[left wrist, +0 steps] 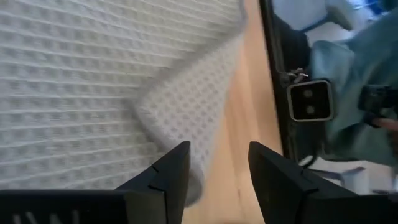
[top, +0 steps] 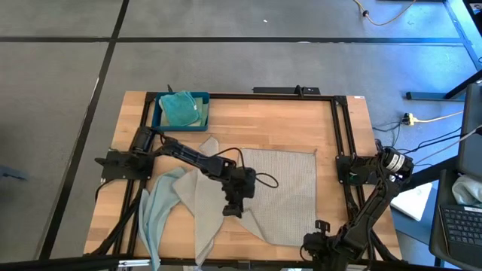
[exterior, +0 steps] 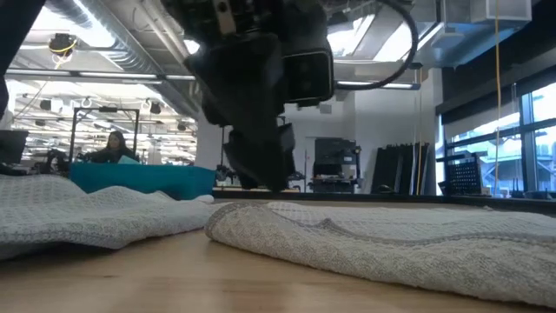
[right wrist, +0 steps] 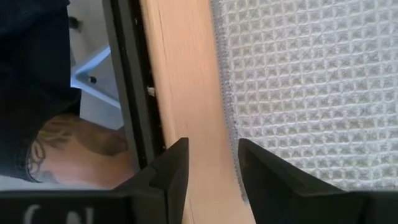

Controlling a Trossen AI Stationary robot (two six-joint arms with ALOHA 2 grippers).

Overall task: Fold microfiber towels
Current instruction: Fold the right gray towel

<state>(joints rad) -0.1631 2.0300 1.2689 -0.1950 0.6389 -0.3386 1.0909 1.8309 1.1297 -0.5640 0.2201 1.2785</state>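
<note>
A light grey microfiber towel lies spread on the wooden table, its left part folded over. My left gripper stands open over that fold near the towel's left edge, fingers slanting down; no touch shows. My right gripper is open by the towel's near right corner, straddling bare wood beside the hem. A second grey towel lies rumpled to the left, and a pale blue one beside it.
A dark blue tray at the far left holds a teal towel. The pale blue towel hangs over the near edge. Black frame rails border the table. A person's arm shows beyond the table's edge by my right gripper.
</note>
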